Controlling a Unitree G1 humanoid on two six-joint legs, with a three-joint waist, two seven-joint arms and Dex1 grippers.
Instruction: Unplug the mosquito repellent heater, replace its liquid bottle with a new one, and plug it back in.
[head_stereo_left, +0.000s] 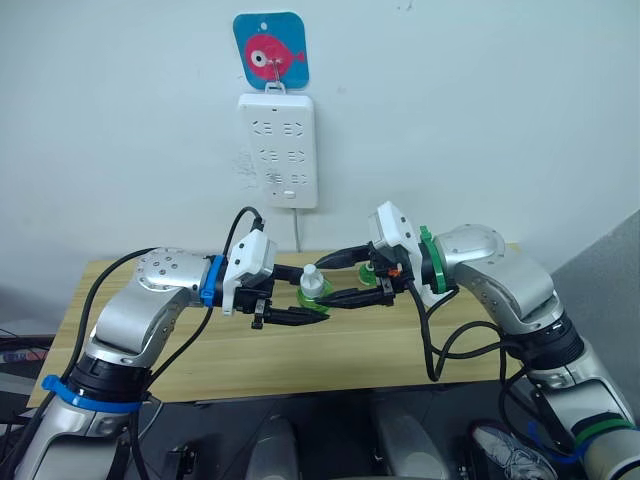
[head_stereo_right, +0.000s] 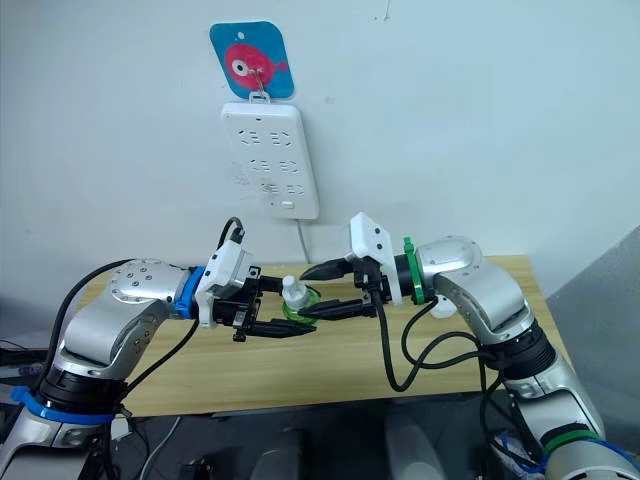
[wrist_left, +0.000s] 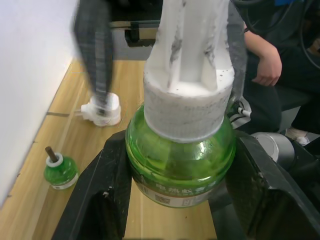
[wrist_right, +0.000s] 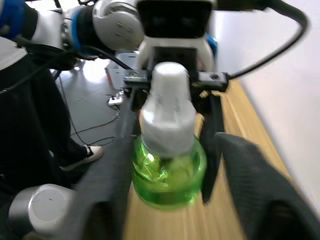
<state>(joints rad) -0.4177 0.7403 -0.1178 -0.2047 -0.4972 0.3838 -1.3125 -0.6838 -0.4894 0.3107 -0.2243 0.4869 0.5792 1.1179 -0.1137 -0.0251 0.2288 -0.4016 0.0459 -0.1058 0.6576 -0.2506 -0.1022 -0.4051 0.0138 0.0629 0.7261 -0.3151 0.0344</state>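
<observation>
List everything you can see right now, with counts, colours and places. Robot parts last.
Green liquid bottle with white cap: 1, held in the air between both grippers over the table.
Second green bottle: 1, uncapped with a dark wick, standing on the table near the wall.
Mosquito repellent heater: 1, white, on the table.
Power strip: 1, white, hanging on the wall.
Fish hook plaque: 1, blue and pink, above the strip.
Table: 1, light wood.
Person: 1, dark clothes, seated on the near side of the table.
Left gripper: black, shut on the bottle.
Right gripper: black, open around the cap.

Head stereo pair: looking forward and down over the tabletop (head_stereo_left: 400, 345) toward the wall. Wrist cameras: facing each other, very close on the shared green bottle (wrist_left: 180, 165).
</observation>
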